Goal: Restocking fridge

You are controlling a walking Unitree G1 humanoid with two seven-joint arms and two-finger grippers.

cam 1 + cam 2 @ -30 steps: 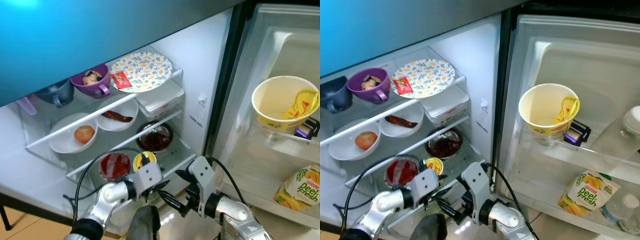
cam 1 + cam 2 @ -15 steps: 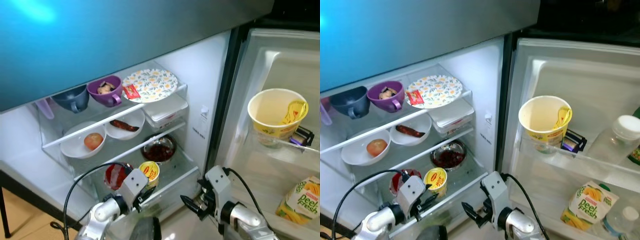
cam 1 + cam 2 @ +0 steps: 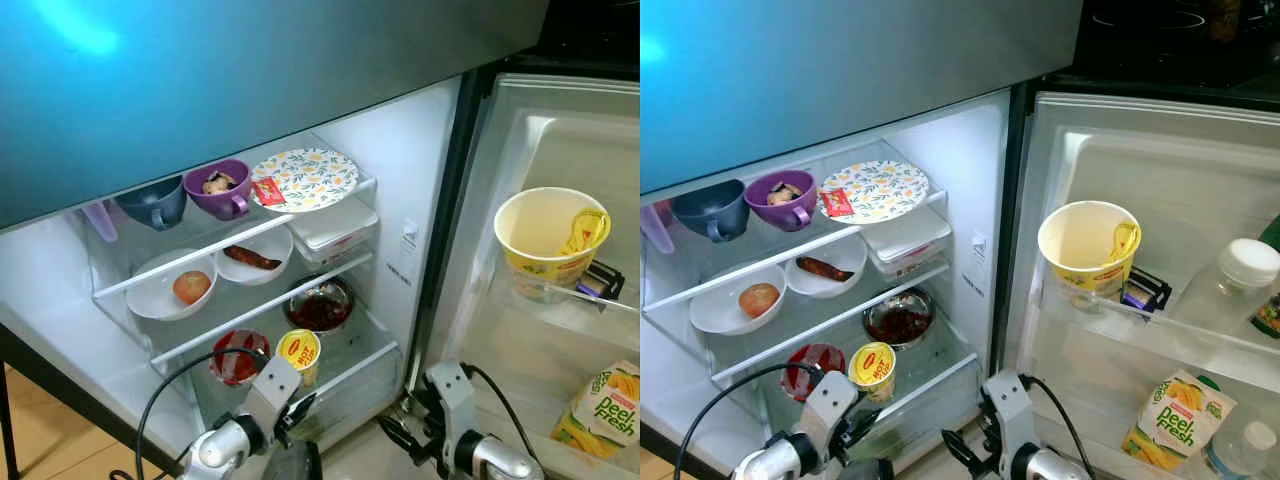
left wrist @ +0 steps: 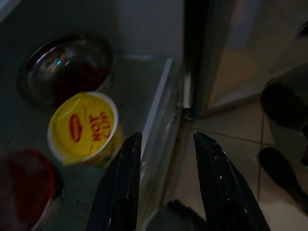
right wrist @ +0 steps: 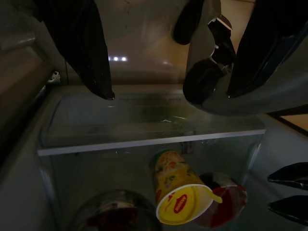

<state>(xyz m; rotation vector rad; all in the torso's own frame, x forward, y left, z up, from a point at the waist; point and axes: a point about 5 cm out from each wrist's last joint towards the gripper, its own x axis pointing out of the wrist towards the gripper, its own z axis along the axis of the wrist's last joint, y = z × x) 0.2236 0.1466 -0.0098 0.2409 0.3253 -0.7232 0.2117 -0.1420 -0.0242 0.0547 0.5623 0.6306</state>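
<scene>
While its door stands wide, the white fridge (image 3: 425,190) shows glass shelves. Top shelf: floral round plate (image 3: 305,178), purple mug (image 3: 222,190), dark blue cup (image 3: 155,203). Middle: two white bowls, one with a reddish fruit (image 3: 191,287). Bottom: steel bowl of dark food (image 3: 319,304), yellow-lidded noodle cup (image 3: 299,353) upright near the front edge beside a red-topped container (image 3: 238,357). Door rack: large yellow paper cup (image 3: 548,236); lower down, white and yellow juice carton (image 3: 605,402). Left gripper (image 4: 166,159) hangs just outside the bottom shelf, fingers apart, empty. Right gripper (image 5: 168,67), dimly seen, appears spread, empty.
</scene>
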